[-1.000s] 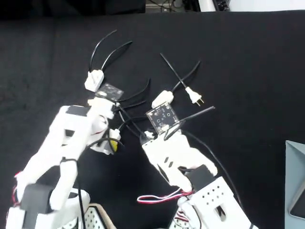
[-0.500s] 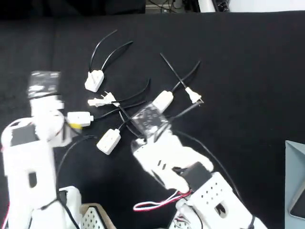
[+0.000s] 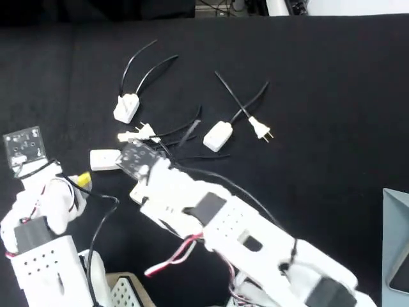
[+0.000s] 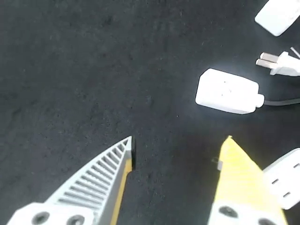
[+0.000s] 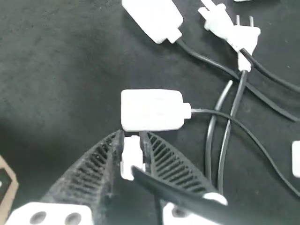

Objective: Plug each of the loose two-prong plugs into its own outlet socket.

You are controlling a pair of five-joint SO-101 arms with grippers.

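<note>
My right gripper point(image 5: 131, 138) is shut on a white two-prong plug point(image 5: 131, 158), whose front end is still above the table, short of a white outlet socket point(image 5: 151, 110) with a black cord. In the high view the right arm point(image 3: 192, 204) lies across that spot and hides it. My left gripper point(image 4: 178, 140) hangs open over bare cloth, short of a second socket point(image 4: 228, 91) point(image 3: 105, 159). Beyond it lies a loose plug point(image 4: 281, 63) point(image 3: 136, 134). Two more sockets point(image 3: 126, 107) point(image 3: 217, 135) and another loose plug point(image 3: 260, 128) lie farther back.
A black cloth point(image 3: 332, 83) covers the table. Black cords point(image 5: 234, 112) loop and cross beside the right gripper. A grey bin point(image 3: 397, 243) stands at the right edge, and a perforated base point(image 3: 124, 294) sits at the front between the arms.
The left arm has pulled back from the sockets to the front left. The right arm has swung left with the plug, toward the front-left socket.
</note>
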